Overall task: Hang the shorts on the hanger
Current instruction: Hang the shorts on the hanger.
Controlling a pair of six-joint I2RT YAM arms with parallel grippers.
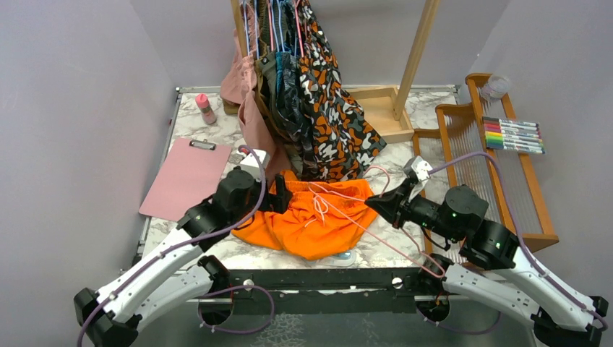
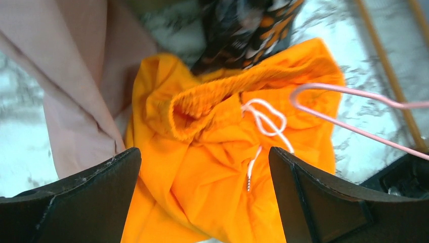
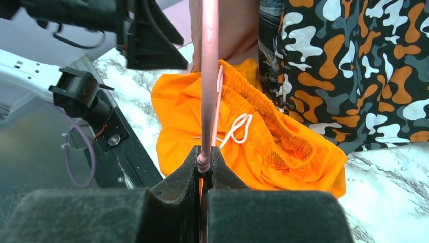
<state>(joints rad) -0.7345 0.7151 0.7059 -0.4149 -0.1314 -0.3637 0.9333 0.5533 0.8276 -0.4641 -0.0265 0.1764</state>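
Between the pads of my right pincer (image 3: 204,158), pressed tight together, sits the thin pink wire of the hanger (image 3: 209,76), which runs away from me over the shorts (image 3: 263,152). A rounded bend of it hangs well above the orange cloth, near the white drawstring (image 2: 263,119). My left pincer (image 2: 205,154) is spread wide and holds nothing, poised over the gathered waistband (image 2: 212,98). The shorts lie crumpled on the marble table (image 1: 220,129), at the foot of the patterned garment (image 1: 332,108) hanging behind them, and are not yet on the hanger. I judge the step in hand to be bringing cloth and wire together. Next, my left should close on the waistband or a leg and lift it so the wire can pass under or through. Both my arms reach in high from the near edge, wrists turned inward toward each other across the shorts.
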